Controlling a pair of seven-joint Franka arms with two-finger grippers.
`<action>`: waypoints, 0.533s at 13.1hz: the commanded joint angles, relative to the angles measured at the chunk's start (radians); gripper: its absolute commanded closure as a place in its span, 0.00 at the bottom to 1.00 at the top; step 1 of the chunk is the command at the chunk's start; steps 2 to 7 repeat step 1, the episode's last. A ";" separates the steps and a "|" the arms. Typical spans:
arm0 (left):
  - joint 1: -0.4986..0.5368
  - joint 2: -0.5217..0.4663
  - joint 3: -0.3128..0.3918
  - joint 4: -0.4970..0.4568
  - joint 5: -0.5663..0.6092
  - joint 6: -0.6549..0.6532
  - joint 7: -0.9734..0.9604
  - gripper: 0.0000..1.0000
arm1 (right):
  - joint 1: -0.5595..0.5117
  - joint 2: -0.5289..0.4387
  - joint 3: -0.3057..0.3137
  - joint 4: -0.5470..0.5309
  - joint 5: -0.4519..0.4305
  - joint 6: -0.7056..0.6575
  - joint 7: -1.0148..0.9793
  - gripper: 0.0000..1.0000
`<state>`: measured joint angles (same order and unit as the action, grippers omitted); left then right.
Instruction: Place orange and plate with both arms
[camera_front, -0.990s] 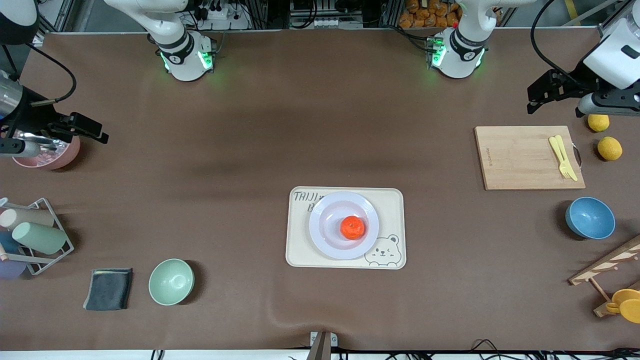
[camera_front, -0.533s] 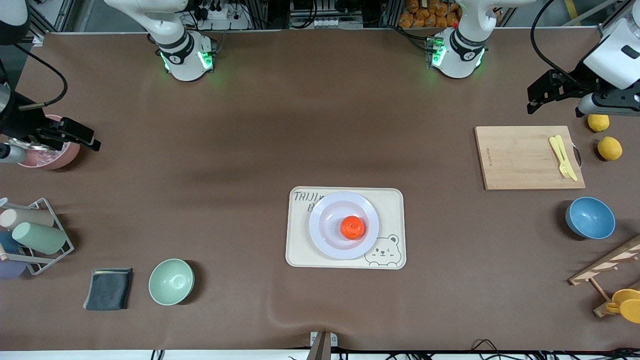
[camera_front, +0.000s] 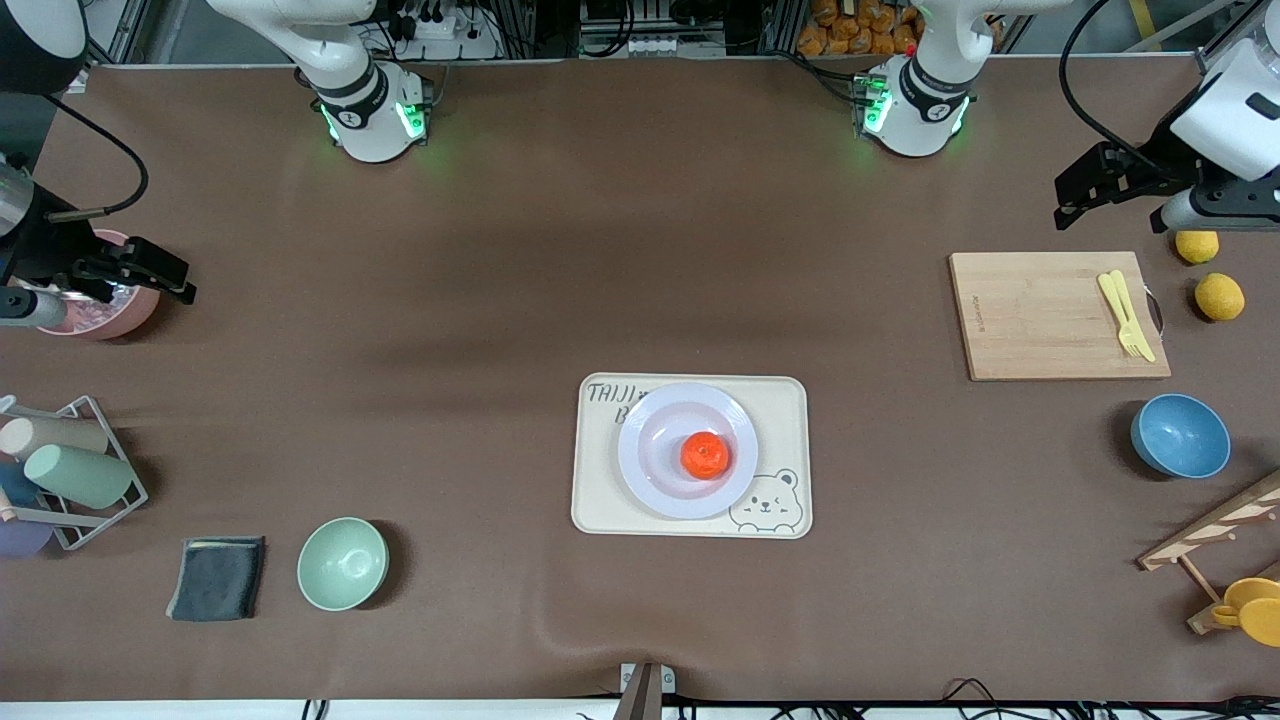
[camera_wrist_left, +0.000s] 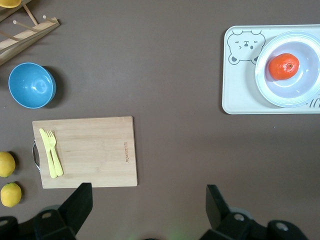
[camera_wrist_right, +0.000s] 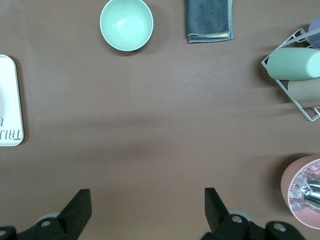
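The orange (camera_front: 705, 455) sits in the plate (camera_front: 650, 450), which rests on the cream bear-printed tray (camera_front: 785, 400) at the middle of the table. Both also show in the left wrist view: the orange (camera_wrist_left: 283, 66) in the plate (camera_wrist_left: 300, 97). My left gripper (camera_front: 1075, 195) is open and empty, up over the table at the left arm's end, beside the cutting board; in its own view (camera_wrist_left: 147, 210) the jaws stand wide apart. My right gripper (camera_front: 170, 275) is open and empty, by the pink bowl at the right arm's end, its jaws also wide apart in its own view (camera_wrist_right: 147, 210).
A cutting board (camera_front: 1050, 315) with yellow cutlery (camera_front: 1125, 315), two lemons (camera_front: 1219, 296), a blue bowl (camera_front: 1180, 435) and a wooden rack (camera_front: 1220, 530) lie at the left arm's end. A pink bowl (camera_front: 100, 310), cup rack (camera_front: 70, 470), grey cloth (camera_front: 218, 578) and green bowl (camera_front: 342, 563) lie at the right arm's end.
My right gripper has drawn back a little toward the right arm's end of the table. The left gripper has barely shifted. The orange and plate have not moved.
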<state>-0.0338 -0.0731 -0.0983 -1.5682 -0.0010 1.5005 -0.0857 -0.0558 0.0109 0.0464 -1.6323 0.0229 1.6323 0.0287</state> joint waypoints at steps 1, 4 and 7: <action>0.005 -0.008 -0.001 0.005 -0.022 0.000 -0.008 0.00 | 0.005 0.012 0.001 0.023 -0.017 -0.009 0.011 0.00; 0.005 -0.008 -0.001 0.005 -0.022 0.000 -0.008 0.00 | 0.005 0.012 0.001 0.023 -0.017 -0.009 0.011 0.00; 0.005 -0.008 -0.001 0.005 -0.022 0.000 -0.008 0.00 | 0.005 0.012 0.001 0.023 -0.017 -0.009 0.011 0.00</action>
